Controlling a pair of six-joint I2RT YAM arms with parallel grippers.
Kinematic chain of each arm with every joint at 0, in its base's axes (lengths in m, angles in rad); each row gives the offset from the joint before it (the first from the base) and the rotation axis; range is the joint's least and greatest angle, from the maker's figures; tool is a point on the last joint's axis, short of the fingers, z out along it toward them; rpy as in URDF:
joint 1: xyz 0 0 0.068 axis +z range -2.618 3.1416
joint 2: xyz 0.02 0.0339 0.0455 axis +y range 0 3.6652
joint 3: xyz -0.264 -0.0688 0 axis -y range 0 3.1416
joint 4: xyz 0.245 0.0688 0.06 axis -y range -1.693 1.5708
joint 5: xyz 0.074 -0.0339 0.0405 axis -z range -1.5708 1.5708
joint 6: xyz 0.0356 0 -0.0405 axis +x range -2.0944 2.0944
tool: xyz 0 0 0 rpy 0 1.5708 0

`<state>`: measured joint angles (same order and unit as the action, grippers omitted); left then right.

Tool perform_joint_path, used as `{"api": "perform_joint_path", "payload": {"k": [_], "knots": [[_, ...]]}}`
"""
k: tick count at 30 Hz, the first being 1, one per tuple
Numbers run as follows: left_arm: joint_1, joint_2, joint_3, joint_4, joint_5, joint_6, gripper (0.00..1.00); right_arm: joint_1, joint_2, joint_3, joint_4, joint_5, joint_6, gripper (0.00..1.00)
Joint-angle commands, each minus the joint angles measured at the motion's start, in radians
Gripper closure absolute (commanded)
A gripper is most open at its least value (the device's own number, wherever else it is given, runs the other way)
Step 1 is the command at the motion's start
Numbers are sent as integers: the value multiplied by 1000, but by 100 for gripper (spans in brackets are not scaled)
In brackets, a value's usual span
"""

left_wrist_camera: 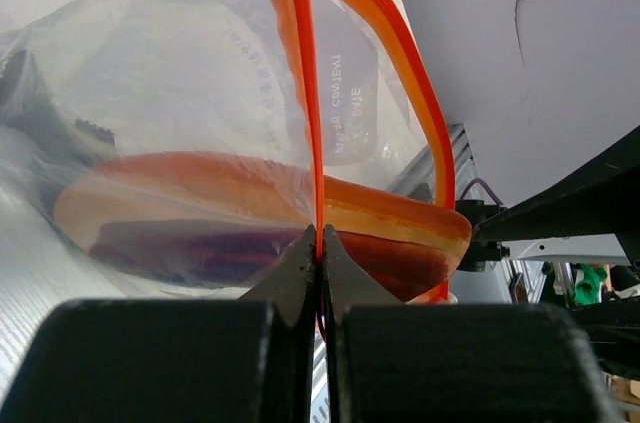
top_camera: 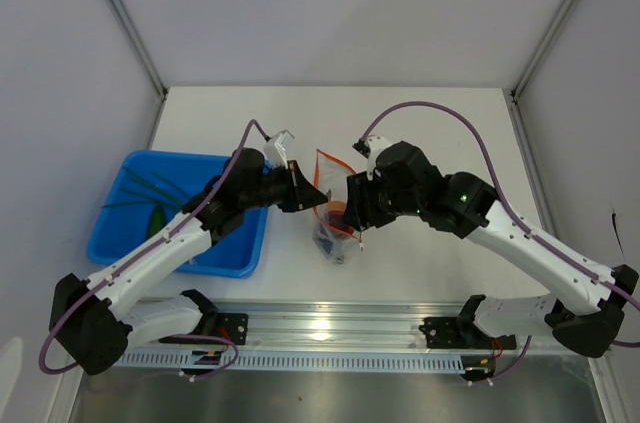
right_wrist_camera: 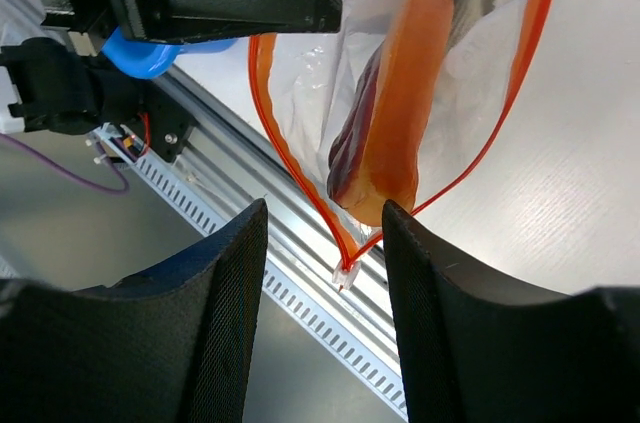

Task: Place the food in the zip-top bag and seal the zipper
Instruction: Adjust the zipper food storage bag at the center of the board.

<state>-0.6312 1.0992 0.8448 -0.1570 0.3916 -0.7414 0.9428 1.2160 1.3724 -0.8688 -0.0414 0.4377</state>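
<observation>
white table (top_camera: 420,123) | meat slab (left_wrist_camera: 200,193) in bag (left_wrist_camera: 150,63) | left fingers (left_wrist_camera: 287,281) pinch zipper (left_wrist_camera: 305,93)

The only lettering is on the bag (left_wrist_camera: 200,93). In the left wrist view, a few short lines of dark print (left_wrist_camera: 340,108) stand on its clear wall near the upper middle. They are seen through the plastic, reversed and turned, and are too blurred to read. A curved line of print above them is also unreadable.
</observation>
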Motion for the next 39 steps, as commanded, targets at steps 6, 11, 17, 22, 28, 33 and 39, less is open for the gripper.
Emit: {"api": "perform_joint_path", "payload": {"k": [6,11,17,22,28,33,39], "knots": [[-21,7,65,-33,-48,22,99,8,-4,79,-44,100,-5,46],[-21,16,80,-64,-63,24,99,7,-4,109,-70,138,-20,44],[-24,16,89,-64,-60,20,100,7,19,74,-33,115,-17,46],[-24,11,88,-67,-62,25,99,-16,25,65,-26,190,4,50],[-24,13,80,-65,-60,25,99,-119,50,50,10,155,19,56],[-24,11,80,-62,-56,27,99,-183,89,28,48,97,15,59],[-24,8,83,-67,-56,31,99,-185,112,-12,91,43,15,60]]}}
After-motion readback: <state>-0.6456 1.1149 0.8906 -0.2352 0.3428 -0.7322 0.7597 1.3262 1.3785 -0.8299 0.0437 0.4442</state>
